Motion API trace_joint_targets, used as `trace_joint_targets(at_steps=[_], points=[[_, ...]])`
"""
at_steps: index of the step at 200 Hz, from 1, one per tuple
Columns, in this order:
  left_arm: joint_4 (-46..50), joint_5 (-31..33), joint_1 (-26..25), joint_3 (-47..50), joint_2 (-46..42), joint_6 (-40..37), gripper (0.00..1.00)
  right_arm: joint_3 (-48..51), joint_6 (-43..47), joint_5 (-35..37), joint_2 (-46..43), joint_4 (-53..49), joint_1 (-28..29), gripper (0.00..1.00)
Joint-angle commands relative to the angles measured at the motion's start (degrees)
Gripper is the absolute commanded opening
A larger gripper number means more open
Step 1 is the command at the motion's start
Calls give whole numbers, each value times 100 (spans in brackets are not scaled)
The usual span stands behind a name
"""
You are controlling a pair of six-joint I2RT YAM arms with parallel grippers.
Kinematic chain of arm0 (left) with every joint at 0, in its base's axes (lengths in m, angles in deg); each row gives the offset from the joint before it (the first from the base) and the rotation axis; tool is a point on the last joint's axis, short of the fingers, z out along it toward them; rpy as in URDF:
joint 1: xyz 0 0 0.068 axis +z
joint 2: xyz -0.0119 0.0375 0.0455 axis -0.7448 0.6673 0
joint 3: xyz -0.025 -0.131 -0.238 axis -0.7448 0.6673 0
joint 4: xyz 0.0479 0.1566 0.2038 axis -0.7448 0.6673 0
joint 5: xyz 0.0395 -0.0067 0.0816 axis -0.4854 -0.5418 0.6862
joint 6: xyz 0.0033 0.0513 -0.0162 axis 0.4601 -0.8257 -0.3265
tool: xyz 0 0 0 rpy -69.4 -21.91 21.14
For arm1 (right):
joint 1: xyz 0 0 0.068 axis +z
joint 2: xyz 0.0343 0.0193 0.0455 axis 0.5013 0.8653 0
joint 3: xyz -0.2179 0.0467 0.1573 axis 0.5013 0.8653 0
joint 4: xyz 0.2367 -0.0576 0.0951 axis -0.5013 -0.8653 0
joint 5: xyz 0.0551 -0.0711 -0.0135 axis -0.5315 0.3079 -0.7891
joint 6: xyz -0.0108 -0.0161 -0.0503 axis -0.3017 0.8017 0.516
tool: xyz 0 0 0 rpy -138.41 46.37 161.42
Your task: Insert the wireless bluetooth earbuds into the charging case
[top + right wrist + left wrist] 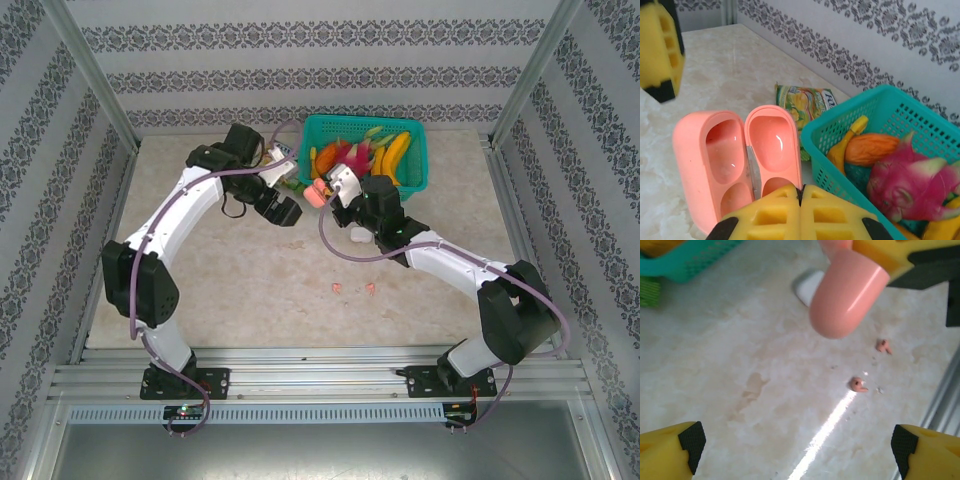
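left gripper hanging spread wide over bare desk | right gripper pinching the open pink charging case, off the desk | two pink earbuds lying at case's 6 o'clock, open room around | basket rim crowding at 1 o'clock

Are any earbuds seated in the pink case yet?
No, the open pink case held in the right fingers shows only empty wells.
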Motion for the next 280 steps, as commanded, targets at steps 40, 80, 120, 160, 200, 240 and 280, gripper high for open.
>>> trace_joint_targets(at_steps=[40, 80, 120, 160, 200, 240, 280], points=[[885, -1076, -108, -400, 261, -487, 83, 164, 321, -964, -12, 235, -61, 0], [1065, -1044, -177, -392, 381, -623, 78, 244, 334, -1084, -86, 222, 18, 0], [938, -1093, -193, -383, 413, -564, 74, 291, 344, -1097, -172, 188, 104, 0], [773, -1218, -229, -400, 432, -479, 67, 359, 310, -1108, -254, 178, 188, 0], [665, -1295, -277, -426, 467, -429, 59, 397, 274, -1084, -308, 180, 228, 0], [626, -1298, -306, -453, 517, -402, 54, 361, 232, -1098, -327, 187, 238, 0], [542, -1311, -321, -462, 538, -378, 46, 345, 195, -1081, -321, 185, 237, 0]])
